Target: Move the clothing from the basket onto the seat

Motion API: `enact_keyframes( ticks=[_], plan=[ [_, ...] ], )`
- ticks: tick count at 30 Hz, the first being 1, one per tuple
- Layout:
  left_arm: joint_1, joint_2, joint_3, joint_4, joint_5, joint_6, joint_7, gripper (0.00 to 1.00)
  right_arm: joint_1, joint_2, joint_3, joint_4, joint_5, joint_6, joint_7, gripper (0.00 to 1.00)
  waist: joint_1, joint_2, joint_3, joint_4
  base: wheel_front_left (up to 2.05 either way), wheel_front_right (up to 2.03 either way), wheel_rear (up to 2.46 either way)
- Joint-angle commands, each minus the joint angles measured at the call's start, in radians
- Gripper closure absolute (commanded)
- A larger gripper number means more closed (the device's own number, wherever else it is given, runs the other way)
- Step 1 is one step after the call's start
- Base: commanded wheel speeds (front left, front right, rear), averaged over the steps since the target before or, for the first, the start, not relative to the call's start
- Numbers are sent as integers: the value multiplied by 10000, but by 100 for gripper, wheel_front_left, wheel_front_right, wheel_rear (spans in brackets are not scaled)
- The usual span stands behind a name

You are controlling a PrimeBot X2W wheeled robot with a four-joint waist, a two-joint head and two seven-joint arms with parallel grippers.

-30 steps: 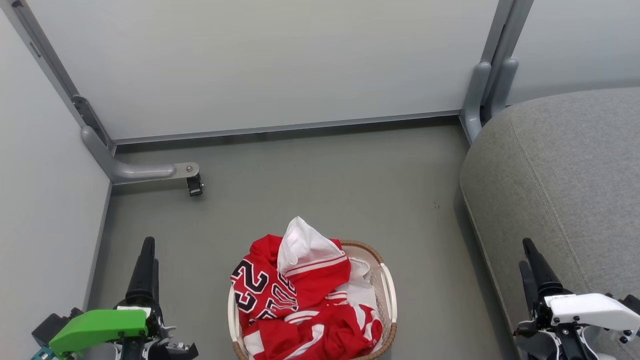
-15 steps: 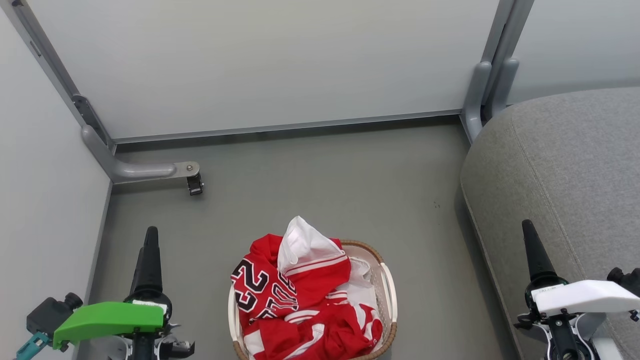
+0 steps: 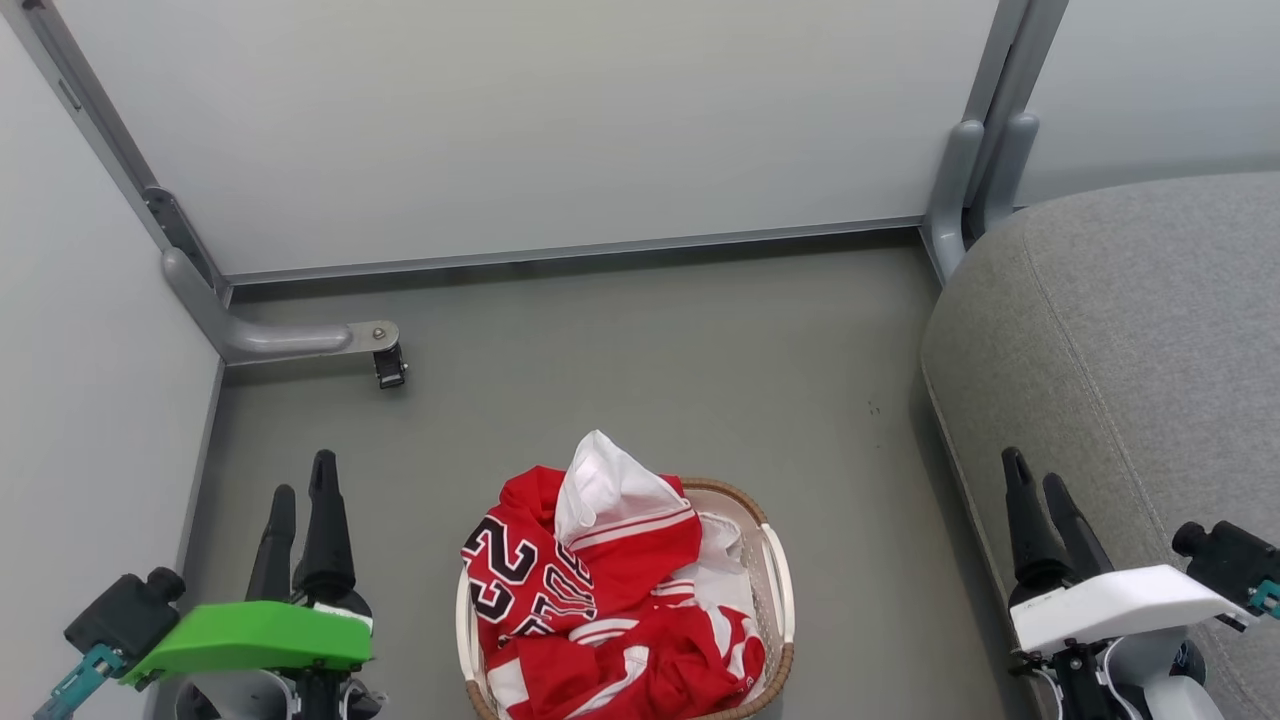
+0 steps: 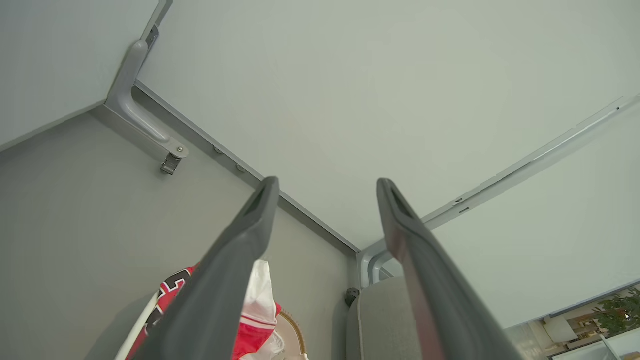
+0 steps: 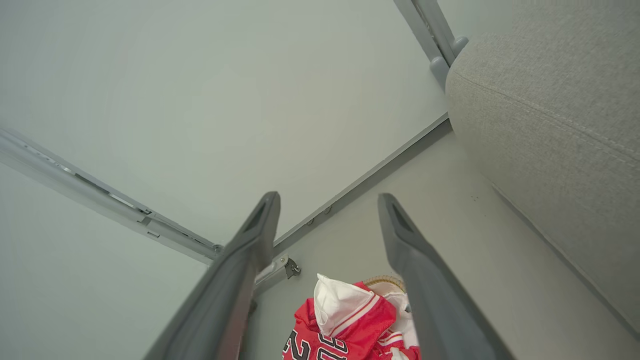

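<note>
The red clothing (image 3: 610, 610) with white stripes and black lettering lies heaped in the cream basket (image 3: 778, 590) on the floor at the bottom centre of the head view. It also shows as clothing (image 5: 350, 325) in the right wrist view and clothing (image 4: 250, 320) in the left wrist view. The grey seat (image 3: 1140, 380) fills the right side. My left gripper (image 3: 300, 480) stands open to the left of the basket, holding nothing. Over the seat's front edge, right of the basket, my right gripper (image 3: 1035, 468) is open and empty too.
Pale partition walls enclose the grey floor (image 3: 640, 370) on the left and far sides. A grey bracket foot with a black caster (image 3: 388, 368) juts from the left corner. Another grey post (image 3: 960, 190) stands beside the seat's far corner.
Both grippers have turned at the wrist, so two fingers of each now show side by side, and their tips have risen slightly in the head view. The clothing and basket stay still.
</note>
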Motion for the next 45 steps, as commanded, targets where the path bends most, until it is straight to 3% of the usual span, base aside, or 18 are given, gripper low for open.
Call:
enact_keyframes(
  ticks=[1,19,45],
  plan=[
    [65,62,-79,-158,504,12,-110,0,-7,-65,31,-90,-386,3,-120,0,0,0,2,-1,0,0,0],
    [468,79,-338,45,3592,65,-633,0,146,-88,94,231,-2924,4,-634,0,0,0,-19,9,0,0,0],
    [703,96,-429,881,5978,48,-1236,0,102,-112,207,529,-5717,4,-1249,0,0,0,1,82,0,0,0]
  ],
)
